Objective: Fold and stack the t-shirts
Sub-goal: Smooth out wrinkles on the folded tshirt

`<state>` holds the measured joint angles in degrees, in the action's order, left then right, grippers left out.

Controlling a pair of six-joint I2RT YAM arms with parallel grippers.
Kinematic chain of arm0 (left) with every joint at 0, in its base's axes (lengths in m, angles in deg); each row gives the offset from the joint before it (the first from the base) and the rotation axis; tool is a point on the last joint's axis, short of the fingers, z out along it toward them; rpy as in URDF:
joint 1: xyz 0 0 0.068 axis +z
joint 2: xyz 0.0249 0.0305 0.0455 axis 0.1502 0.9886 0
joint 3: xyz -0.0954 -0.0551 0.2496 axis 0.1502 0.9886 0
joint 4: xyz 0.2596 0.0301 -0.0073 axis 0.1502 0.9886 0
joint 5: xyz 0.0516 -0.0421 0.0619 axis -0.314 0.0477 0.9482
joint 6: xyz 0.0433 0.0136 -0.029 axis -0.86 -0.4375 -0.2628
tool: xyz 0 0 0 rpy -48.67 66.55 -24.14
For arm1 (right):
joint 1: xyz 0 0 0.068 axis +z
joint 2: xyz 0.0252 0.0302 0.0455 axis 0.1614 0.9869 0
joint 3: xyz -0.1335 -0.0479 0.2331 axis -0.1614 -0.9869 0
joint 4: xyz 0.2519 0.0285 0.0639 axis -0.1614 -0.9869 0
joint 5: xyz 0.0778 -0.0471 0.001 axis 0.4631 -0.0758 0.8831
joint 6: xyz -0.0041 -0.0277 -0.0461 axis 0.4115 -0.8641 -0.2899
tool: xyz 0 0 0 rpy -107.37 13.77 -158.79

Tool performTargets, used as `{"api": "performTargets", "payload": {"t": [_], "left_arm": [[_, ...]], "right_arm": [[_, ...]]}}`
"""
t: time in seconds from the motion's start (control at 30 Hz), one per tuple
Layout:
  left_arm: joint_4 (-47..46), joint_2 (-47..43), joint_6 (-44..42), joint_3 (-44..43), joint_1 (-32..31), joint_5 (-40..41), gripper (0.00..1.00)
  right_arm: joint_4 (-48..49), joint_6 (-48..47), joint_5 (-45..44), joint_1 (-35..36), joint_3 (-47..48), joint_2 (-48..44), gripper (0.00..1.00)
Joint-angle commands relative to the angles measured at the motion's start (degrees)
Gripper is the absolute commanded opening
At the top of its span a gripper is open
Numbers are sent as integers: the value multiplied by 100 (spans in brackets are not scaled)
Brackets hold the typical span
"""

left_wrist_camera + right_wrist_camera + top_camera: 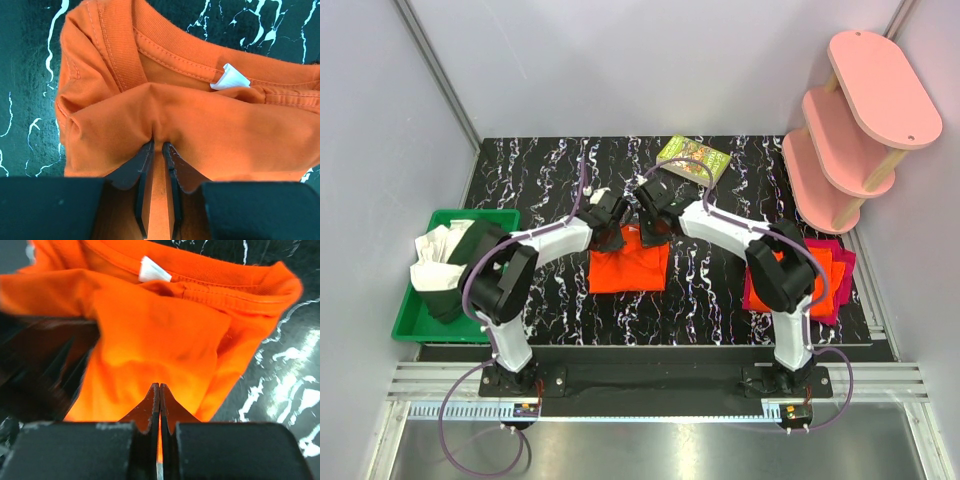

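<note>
An orange t-shirt [628, 268] lies partly folded at the table's middle. Both grippers meet at its far edge. My left gripper [610, 234] is shut on a pinch of the orange cloth [200, 125] near the collar and its white label [229, 79]. My right gripper [650, 226] is shut but empty above the same shirt's cloth [165, 345], its jaws pressed together. At the right front, folded orange shirts lie on a magenta-red one [830, 280], partly hidden by the right arm.
A green tray [420, 320] holding white and dark cloth stands at the left. A green book [694, 160] lies at the back. A pink three-tier shelf [860, 110] stands at the back right.
</note>
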<state>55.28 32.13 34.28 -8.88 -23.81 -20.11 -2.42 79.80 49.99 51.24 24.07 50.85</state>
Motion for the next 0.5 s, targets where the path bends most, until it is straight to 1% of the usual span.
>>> {"api": "performTargets", "payload": {"t": [0.0,0.2,0.23,0.37,0.47], "left_arm": [[-8,-353,-1,20,-7,-150,20],[72,-511,-54,125,-7,-88,20],[63,-555,-54,151,-7,-62,20],[72,-599,-19,274,-7,-62,20],[72,-617,-27,336,-7,-79,20]], "right_arm": [[127,116,35,-91,398,396,0],[197,467,-123,-539,443,713,0],[232,538,-53,-705,408,757,0],[435,784,421,-978,407,977,0],[461,715,509,-996,495,1223,0]]}}
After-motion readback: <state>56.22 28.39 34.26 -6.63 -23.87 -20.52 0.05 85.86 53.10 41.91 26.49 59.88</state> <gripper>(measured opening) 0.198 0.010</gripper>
